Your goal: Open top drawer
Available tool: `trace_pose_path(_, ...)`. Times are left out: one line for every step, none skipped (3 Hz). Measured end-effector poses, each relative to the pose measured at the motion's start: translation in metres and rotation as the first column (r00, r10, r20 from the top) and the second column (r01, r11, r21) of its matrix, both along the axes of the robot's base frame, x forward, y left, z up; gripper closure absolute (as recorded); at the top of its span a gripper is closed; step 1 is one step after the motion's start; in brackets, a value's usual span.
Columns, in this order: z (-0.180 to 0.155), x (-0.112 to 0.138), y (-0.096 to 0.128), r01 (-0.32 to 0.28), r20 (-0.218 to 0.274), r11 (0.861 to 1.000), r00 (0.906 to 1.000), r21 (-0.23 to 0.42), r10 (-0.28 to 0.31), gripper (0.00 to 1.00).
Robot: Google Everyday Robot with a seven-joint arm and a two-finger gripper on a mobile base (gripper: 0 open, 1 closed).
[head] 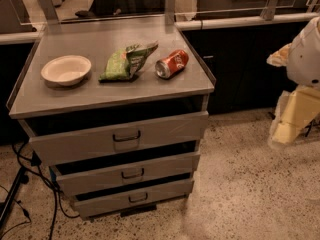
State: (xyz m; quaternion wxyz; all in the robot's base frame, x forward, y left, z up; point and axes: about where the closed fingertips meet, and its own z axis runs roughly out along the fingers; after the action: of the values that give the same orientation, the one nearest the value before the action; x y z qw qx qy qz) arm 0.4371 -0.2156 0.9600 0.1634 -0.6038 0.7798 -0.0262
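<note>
The grey metal cabinet point(115, 91) has three drawer fronts. The top drawer point(75, 144) is the tallest and widest, with a small dark bail handle point(126, 135) at its centre and a dark gap above the panel. My arm and gripper point(292, 116) show as white and pale yellow parts at the right edge. They hang well to the right of the cabinet, higher than its top, and touch nothing.
On the cabinet top lie a white bowl point(66, 69), a green chip bag point(125, 61) and a red soda can point(171, 64) on its side. The two lower drawers point(90, 176) stand below. Black cables point(35, 179) trail on the speckled floor at left. Dark counters run behind.
</note>
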Motion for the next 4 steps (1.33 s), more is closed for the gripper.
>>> trace_pose_path(-0.035,0.004,0.019,-0.047,-0.009,0.998,0.9988,0.034,0.048,0.00)
trace_pose_path(-0.065,0.021,0.049,-0.121,-0.009,0.991,0.9925,0.051,0.122,0.00)
trace_pose_path(-0.091,0.037,0.082,-0.195,-0.032,0.976,0.9796,0.095,0.199,0.00)
trace_pose_path(-0.094,0.038,0.084,-0.200,-0.036,0.975,0.9783,0.099,0.204,0.00)
